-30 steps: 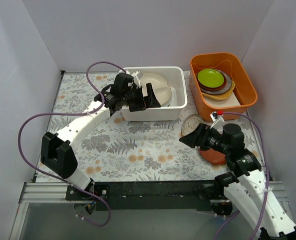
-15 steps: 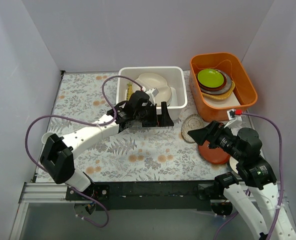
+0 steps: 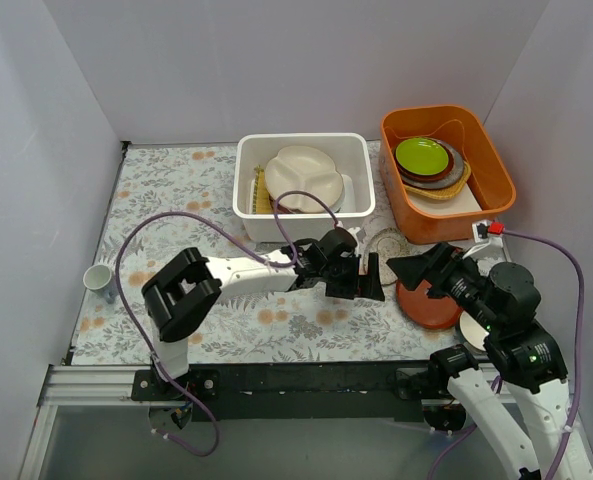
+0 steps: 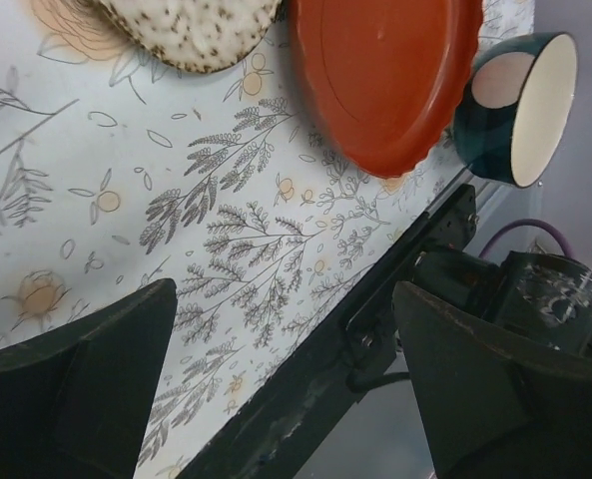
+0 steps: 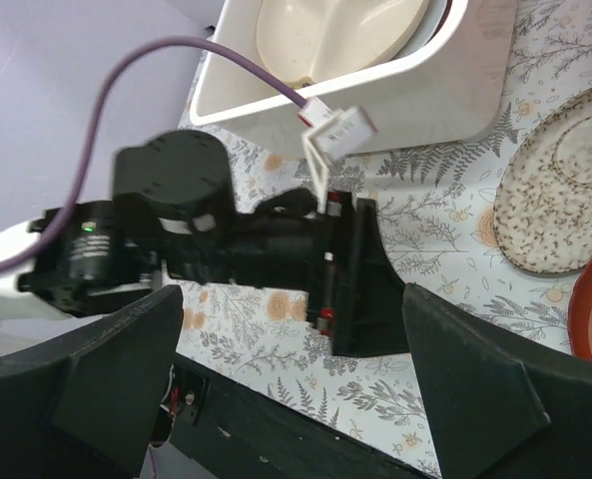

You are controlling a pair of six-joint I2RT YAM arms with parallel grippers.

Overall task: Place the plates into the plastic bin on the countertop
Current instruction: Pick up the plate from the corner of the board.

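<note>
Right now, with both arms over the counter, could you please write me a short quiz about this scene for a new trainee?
1. True or false: the red-brown plate already lies inside the plastic bin.
2. Which plate lies on top in the bin? A) the pink dotted plate B) the cream three-section plate C) a blue-striped plate
3. In one word, how do the left arm's jaws stand?

Key
1. False: it lies on the countertop, beside the beige lacy plate.
2. B.
3. Open, with nothing between them.
</note>
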